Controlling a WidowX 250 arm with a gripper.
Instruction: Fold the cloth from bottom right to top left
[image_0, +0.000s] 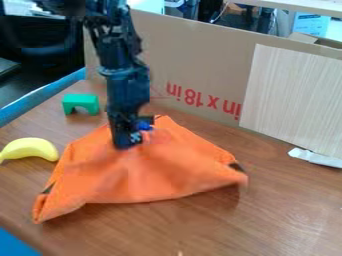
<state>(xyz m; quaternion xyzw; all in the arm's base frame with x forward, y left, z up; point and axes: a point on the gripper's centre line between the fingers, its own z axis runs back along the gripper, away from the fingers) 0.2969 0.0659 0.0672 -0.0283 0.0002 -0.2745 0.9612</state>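
The gripper (137, 140) hangs down over the upper middle part of the orange cloth (147, 172), low against it. Its fingers hold a pinch of the fabric. The cloth lies wrinkled on the wooden table, raised into soft folds around the gripper. One corner extends to the lower left and another to the right, each with a dark patch near it; a top corner lies behind and to the right of the gripper.
A yellow toy banana (32, 148) lies left of the cloth, and a green arch block (81, 103) stands behind it. A cardboard wall (194, 65) closes off the back of the table (287, 210). A white strip (315, 157) lies at the right.
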